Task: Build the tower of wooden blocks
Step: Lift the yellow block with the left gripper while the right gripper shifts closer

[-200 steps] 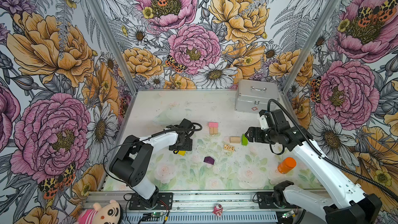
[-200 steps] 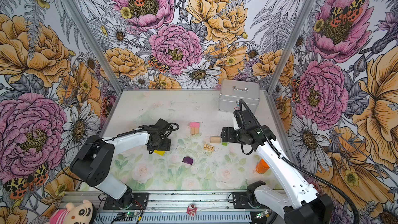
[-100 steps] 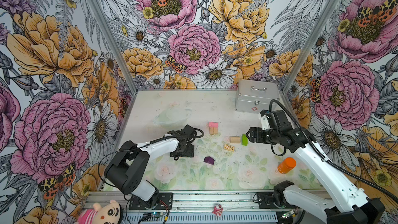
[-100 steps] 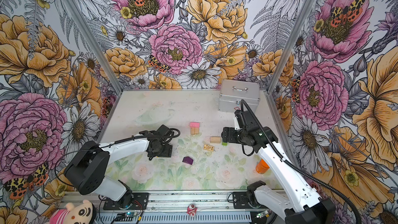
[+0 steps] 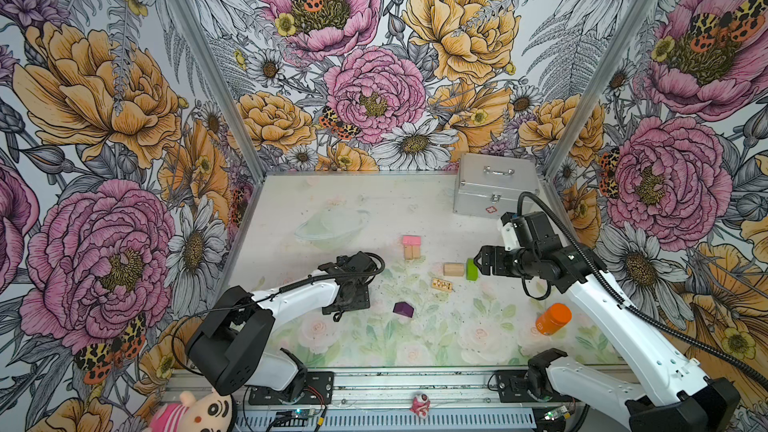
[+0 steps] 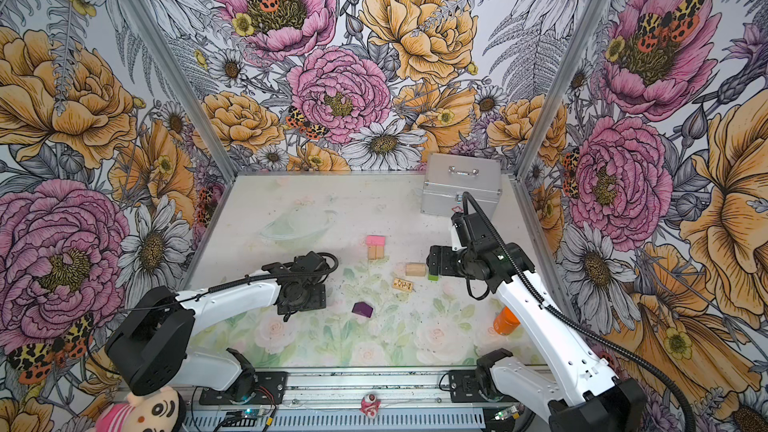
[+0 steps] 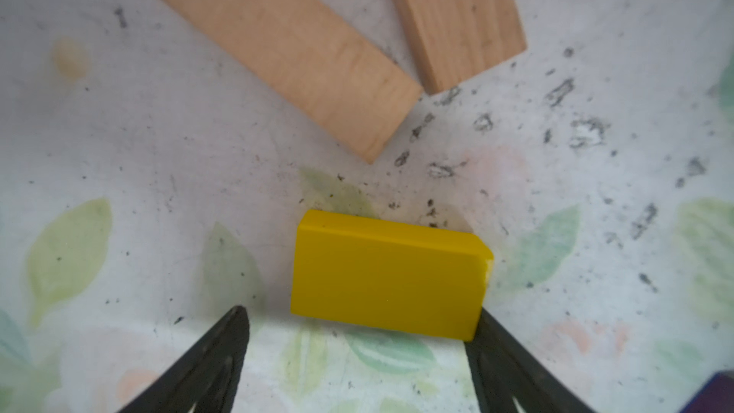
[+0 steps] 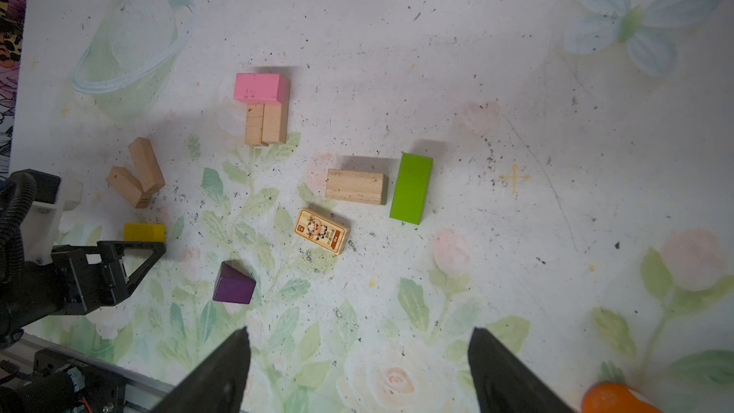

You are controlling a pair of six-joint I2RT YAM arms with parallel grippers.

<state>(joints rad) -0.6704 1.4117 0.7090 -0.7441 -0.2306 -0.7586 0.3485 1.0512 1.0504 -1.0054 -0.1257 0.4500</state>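
Both top views are bright, evenly lit and sharp, with only soft, faint shadows on the surface. The left wrist view is soft overall: the yellow block is slightly blurred, the left fingers more so. In the right wrist view the blocks are crisp with short grey shadows, while the right fingers and bottle are out of focus.

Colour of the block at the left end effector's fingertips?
It's a plain yellow block; best in the left wrist view.
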